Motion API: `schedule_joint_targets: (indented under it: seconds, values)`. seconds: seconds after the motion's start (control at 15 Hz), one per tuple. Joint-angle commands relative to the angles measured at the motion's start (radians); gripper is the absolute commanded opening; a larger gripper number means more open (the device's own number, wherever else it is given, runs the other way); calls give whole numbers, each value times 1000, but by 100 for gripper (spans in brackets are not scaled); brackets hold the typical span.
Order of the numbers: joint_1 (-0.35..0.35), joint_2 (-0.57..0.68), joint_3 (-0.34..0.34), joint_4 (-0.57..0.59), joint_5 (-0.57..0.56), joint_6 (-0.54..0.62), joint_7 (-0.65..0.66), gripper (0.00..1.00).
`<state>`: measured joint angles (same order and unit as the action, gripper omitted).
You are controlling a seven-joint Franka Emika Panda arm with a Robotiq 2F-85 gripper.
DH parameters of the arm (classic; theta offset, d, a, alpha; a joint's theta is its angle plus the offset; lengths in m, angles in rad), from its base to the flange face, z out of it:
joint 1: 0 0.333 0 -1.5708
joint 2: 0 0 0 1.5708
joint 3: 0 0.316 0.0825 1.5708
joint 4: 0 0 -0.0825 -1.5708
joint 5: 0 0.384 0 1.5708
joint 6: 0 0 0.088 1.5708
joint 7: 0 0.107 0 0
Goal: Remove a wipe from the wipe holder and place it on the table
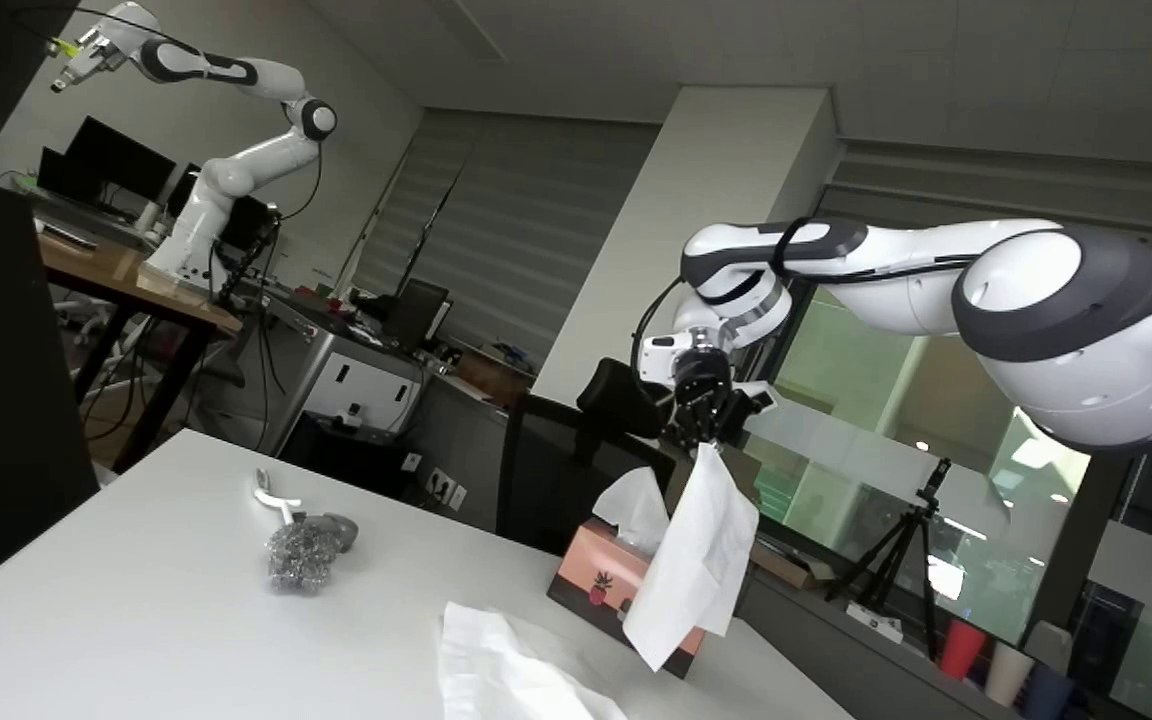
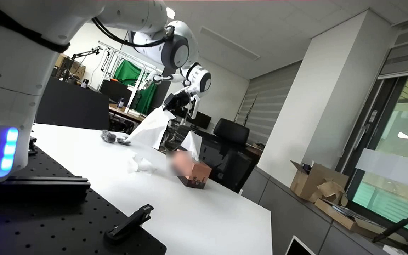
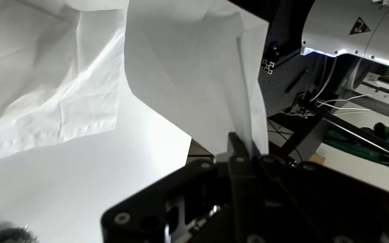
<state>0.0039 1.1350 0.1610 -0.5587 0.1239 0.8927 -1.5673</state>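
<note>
Wipe [image 1: 698,565] hangs in the air, out of the box [image 1: 591,570], top end held by the gripper [image 3: 247,152]; jaws pressed together on it, no gap we can see. Pull looks done to us, placing not yet. Can't tell if the low corner touches the table [image 1: 136,600]. Main risk as we judge it: it's thin and limp, so a fast drop or a release from high up could let it drift or fold over itself. Wrist view has the table's edge near the jaws, so letting go on that side might send part of it over. Loose wipe [image 1: 511,660] lies on the table near the box; if ours comes down on top, we could lose track of which is which. Next wipe [image 1: 636,508] stands up out of the box, and a low sideways sweep could snag it or tip the box. Also, after opening, ours could cling to a jaw and lift on retreat. Wire tangle [image 1: 304,555] sits well apart, little threat.
</note>
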Motion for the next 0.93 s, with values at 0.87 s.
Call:
schedule_joint_targets:
  seconds: [0.87]
  values:
    - [51,178,-18,-4,-126,-194,-26,1]
